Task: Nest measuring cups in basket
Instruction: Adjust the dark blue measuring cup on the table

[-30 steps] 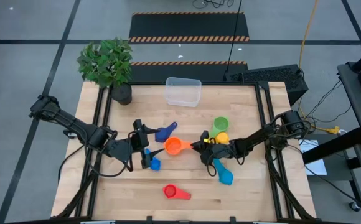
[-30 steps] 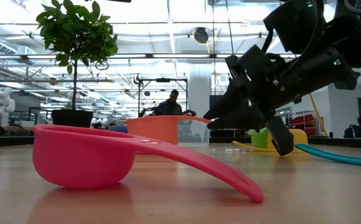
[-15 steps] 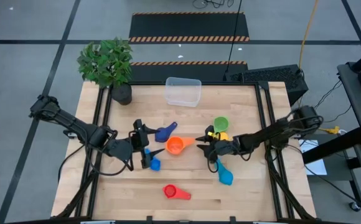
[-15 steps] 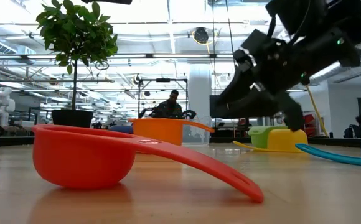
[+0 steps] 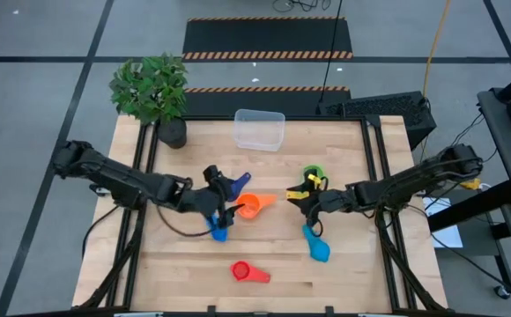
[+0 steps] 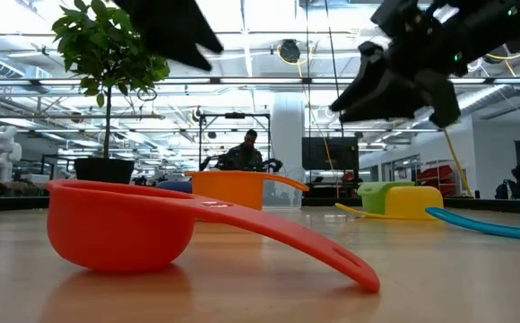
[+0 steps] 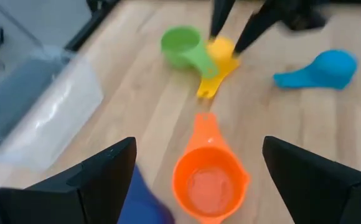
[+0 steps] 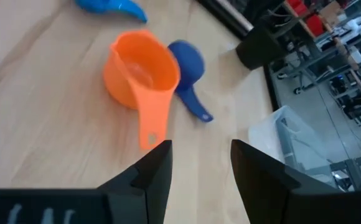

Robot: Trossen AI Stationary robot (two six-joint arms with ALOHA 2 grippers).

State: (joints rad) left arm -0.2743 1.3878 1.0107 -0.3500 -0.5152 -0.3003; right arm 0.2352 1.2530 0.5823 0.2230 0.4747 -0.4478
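Note:
The orange cup point(image 5: 248, 206) sits upright on the table, its handle toward the right arm. My left gripper point(image 5: 225, 210) hovers open just left of it; in the left wrist view the cup point(image 7: 209, 184) lies between and ahead of the spread fingers point(image 7: 199, 146). My right gripper point(image 5: 292, 199) is open, raised to the right of the cup point(image 8: 142, 65), touching nothing. The dark blue cup point(image 5: 233, 186), a small light blue cup point(image 5: 218, 233), the red cup point(image 5: 241, 271), the green cup point(image 5: 313, 173), the yellow cup point(image 5: 314, 183) and a larger light blue cup point(image 5: 317, 247) lie on the table. The clear basket point(image 5: 259, 129) stands at the far edge.
A potted plant point(image 5: 155, 92) stands at the far left corner. The red cup point(image 6: 121, 224) lies close to the near edge, its handle resting on the wood. Bare wood shows between the basket and the cups. A person point(image 6: 247, 151) is in the room beyond.
My left gripper has moved toward the table's right, closing in on the orange cup, and now shows high in the low view. My right gripper has risen and drawn back a little toward the right edge, away from the orange cup's handle. The orange cup has shifted slightly to the right; the other cups have stayed put.

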